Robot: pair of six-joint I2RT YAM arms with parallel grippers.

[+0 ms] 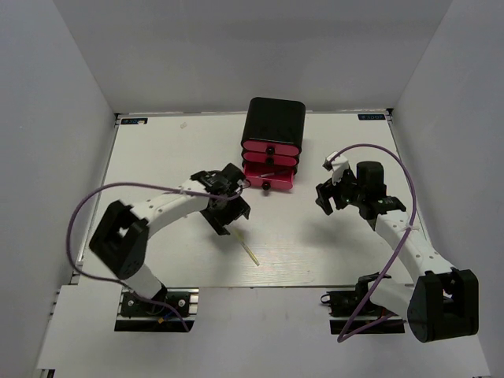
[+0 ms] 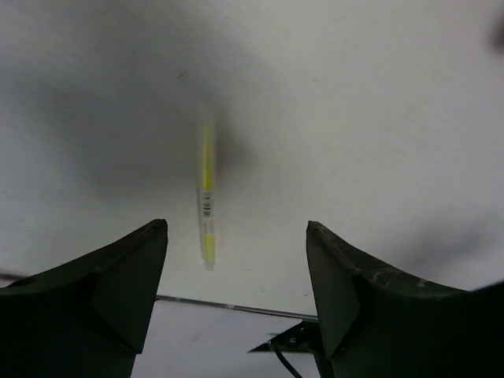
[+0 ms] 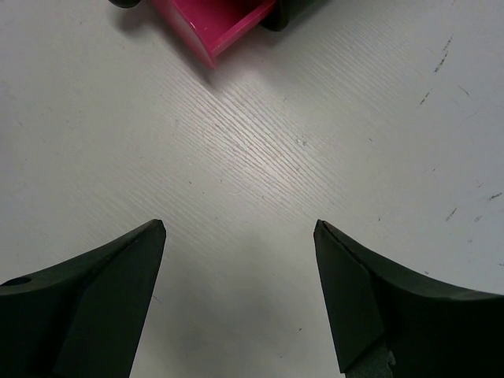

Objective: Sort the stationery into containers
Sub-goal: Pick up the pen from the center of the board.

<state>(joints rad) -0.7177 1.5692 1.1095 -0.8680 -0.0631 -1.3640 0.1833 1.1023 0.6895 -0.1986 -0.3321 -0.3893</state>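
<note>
Left pincer (image 2: 236, 227) spread; yellow stick (image 2: 207, 197) near table edge (image 2: 228, 306).

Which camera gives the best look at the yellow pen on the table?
Left wrist: the yellow pen sits large in mid-frame, its printed band visible, though blurred. Top external shows it only as a thin sliver; right wrist misses it.

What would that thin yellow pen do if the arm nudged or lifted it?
The yellow pen looks slim and round, lying flat on the smooth table, so a sideways nudge would probably roll it. It looks stiff and likely light. Being so thin, it might slip unless the open left gripper closes squarely across it.
</note>
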